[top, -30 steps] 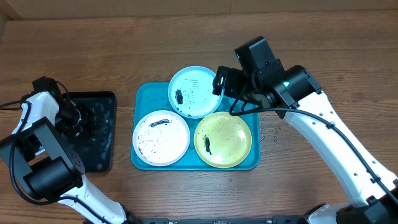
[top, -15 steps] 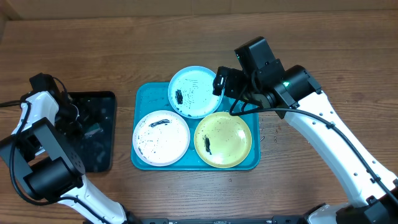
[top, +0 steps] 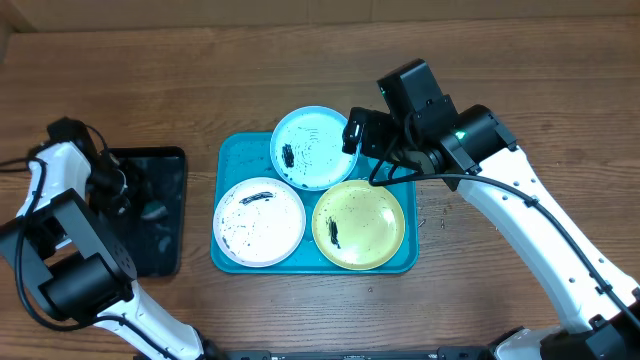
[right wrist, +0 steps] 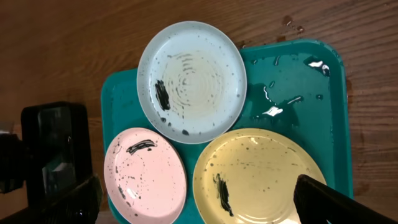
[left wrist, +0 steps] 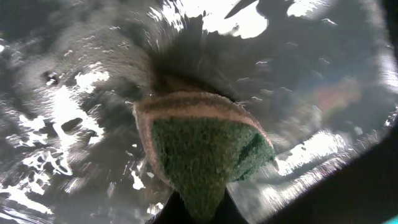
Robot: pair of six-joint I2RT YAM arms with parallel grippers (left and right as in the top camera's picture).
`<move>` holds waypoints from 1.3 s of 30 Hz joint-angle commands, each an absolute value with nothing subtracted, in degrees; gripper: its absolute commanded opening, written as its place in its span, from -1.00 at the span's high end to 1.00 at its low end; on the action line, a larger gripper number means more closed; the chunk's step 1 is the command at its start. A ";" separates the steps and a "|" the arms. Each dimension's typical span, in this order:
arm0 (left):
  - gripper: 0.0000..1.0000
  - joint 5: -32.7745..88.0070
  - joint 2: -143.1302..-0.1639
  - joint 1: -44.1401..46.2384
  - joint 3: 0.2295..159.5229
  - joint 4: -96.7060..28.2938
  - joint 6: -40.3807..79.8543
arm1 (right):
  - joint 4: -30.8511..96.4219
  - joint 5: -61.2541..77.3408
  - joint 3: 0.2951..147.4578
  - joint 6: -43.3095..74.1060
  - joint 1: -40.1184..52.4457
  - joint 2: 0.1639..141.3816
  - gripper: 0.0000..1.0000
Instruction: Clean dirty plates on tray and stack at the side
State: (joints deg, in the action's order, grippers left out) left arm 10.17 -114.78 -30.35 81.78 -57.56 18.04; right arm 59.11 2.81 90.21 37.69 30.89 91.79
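Three plates lie on the turquoise tray (top: 228, 160): a light blue one (top: 315, 148) at the back, a white one (top: 259, 220) front left, a yellow one (top: 358, 224) front right, all with black smears and specks. My right gripper (top: 365, 135) hangs open above the tray's far right corner. From its wrist the light blue plate (right wrist: 191, 81), the white plate (right wrist: 144, 177), which looks pinkish here, and the yellow plate (right wrist: 261, 180) show between the spread fingers (right wrist: 336, 199). My left gripper (left wrist: 199, 211) is shut on a green sponge (left wrist: 205, 149) with a tan edge, over the wet black tray (left wrist: 323, 74).
The black tray (top: 170, 245) stands left of the turquoise one, its surface glistening with water. Water drops lie on the turquoise tray (right wrist: 305, 87) near its far right corner. Bare wooden table (top: 480, 300) surrounds both trays.
My left gripper has shifted slightly over the black tray, and a pale patch of sponge now shows beside it. The right arm and the plates have not moved.
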 commanded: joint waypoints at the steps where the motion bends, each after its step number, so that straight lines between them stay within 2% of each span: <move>1: 0.92 12.99 -112.66 -30.46 89.45 -60.80 17.74 | 58.43 3.11 92.66 37.52 31.11 91.24 -1.00; 10: 0.91 15.16 -106.41 -30.28 96.86 -67.20 16.27 | 57.30 3.11 92.66 37.54 31.11 91.26 -1.00; 14: 0.92 13.34 -107.37 -30.24 91.70 -66.43 17.08 | 55.72 3.09 92.66 37.54 31.11 91.26 -1.00; 20: 0.92 17.12 -109.16 -30.57 81.19 -63.66 28.51 | 54.92 4.21 92.66 37.74 31.16 91.26 -1.00; 25: 0.92 28.49 -109.16 -33.28 82.41 -66.52 37.41 | 56.23 5.15 92.66 37.74 31.16 91.26 -1.00; 31: 0.91 50.00 -109.16 -37.74 83.46 -69.45 42.00 | 57.34 5.23 92.66 37.74 31.16 91.26 -1.00; 39: 0.91 50.94 -109.16 -40.97 83.46 -71.68 49.65 | 57.32 5.23 92.66 37.74 31.16 91.26 -1.00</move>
